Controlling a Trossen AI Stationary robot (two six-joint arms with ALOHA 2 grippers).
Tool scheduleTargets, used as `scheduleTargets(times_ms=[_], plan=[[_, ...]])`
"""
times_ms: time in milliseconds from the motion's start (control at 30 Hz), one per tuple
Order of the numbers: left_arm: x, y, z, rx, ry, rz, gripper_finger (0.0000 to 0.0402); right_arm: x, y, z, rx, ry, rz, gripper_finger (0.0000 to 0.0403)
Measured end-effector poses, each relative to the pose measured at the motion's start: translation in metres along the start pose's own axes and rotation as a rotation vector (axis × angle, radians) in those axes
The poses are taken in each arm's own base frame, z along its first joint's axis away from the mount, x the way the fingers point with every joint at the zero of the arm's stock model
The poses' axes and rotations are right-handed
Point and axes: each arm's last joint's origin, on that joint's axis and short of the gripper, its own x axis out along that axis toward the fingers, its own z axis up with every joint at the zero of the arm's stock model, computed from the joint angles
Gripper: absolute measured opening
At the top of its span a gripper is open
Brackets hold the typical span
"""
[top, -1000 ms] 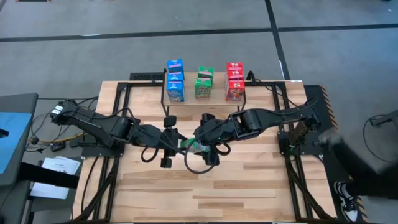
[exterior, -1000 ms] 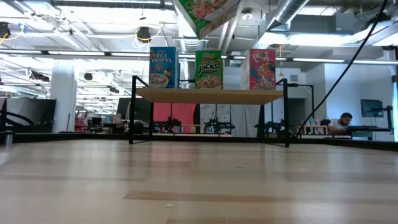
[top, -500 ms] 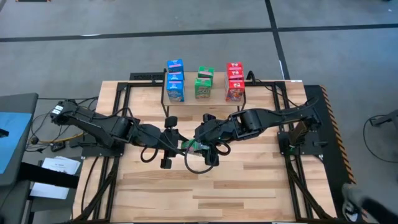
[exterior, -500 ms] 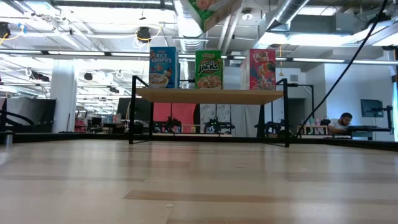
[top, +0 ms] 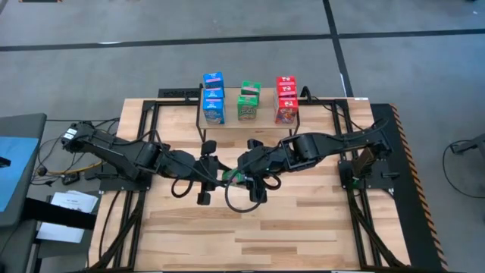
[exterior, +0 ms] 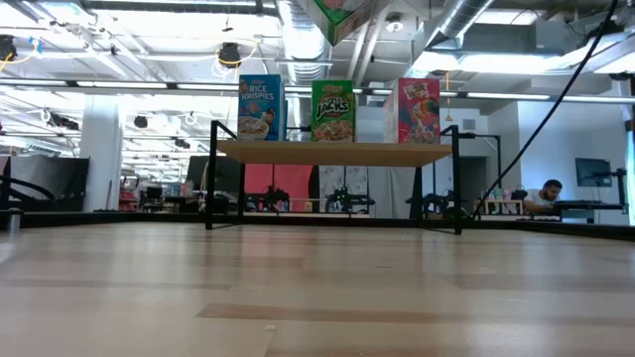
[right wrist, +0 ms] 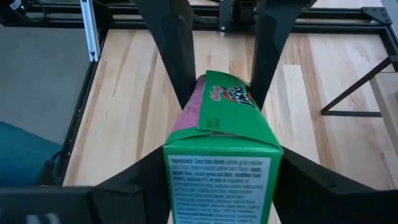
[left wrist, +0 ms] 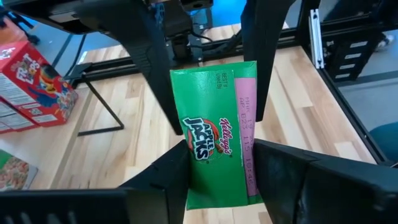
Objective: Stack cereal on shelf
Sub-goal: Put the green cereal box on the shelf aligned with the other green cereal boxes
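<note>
Bright, even overhead light, soft shadows, wrist views slightly blurred.

Shelf (top: 246, 125): low light-wood board on thin black legs, at the table's far edge. It carries three rows of cereal boxes: blue (top: 214, 97) at left, three deep; green (top: 248, 102) at centre, apparently two deep; red (top: 286, 99) at right, three deep. A further green box (left wrist: 217, 149) is off the shelf, above the mid-table, held between both grippers' fingers.

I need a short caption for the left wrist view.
Both grippers hold one green cereal box above the table.
</note>
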Motion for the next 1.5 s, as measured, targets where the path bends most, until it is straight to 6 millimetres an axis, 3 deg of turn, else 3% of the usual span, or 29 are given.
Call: scheduleTargets(times_ms=[200,400,733,900,1200,1500], plan=[[0.0,0.0,0.0,0.004,0.001,0.001,0.0158,0.0,0.0,0.0,0.007,0.0,0.0,0.0205],[0.0,0.0,0.0,0.01,0.001,0.0,0.0183,0.0,0.0,0.0,0.01,0.0,0.001,0.0206],[0.0,0.0,0.0,-0.003,0.0,0.002,0.0274,0.0,0.0,0.0,0.01,0.0,0.001,0.0205],[-0.006,0.001,0.002,0.002,-0.013,0.022,0.03,-0.003,-0.001,0.0,0.008,-0.001,0.001,0.0199],[-0.031,0.006,0.009,-0.039,-0.077,0.008,0.0303,-0.042,-0.006,0.003,-0.051,-0.06,0.003,0.0204],[-0.036,0.0,0.006,-0.022,-0.044,-0.023,0.0303,-0.104,-0.013,0.004,-0.153,-0.195,-0.088,0.0204]])
